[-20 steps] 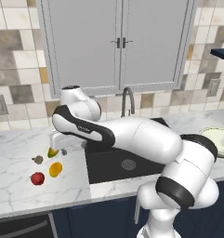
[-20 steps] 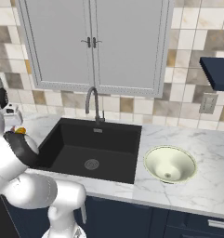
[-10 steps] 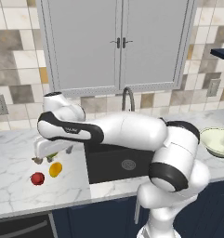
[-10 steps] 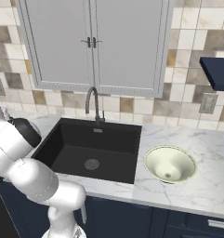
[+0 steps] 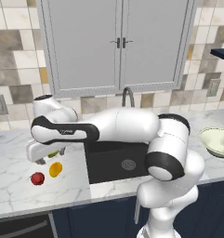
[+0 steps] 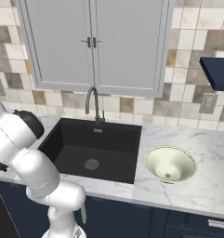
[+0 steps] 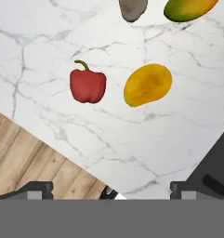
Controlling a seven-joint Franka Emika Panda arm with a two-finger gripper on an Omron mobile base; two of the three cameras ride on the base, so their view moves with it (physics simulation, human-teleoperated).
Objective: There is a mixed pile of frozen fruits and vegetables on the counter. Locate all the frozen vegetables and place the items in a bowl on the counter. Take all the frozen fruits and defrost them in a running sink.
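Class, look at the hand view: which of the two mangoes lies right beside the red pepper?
The all-yellow-orange mango, lying whole beside the red pepper; the other mango is half green and cut off at the top edge.

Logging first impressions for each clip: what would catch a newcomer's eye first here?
The big white arm sweeps left across the black sink, its open gripper hanging over the produce on the marble counter. Beneath the hand lie a red pepper beside a yellow-orange mango, with a second mango and a grey-brown lump beyond. A pale bowl sits empty right of the sink.
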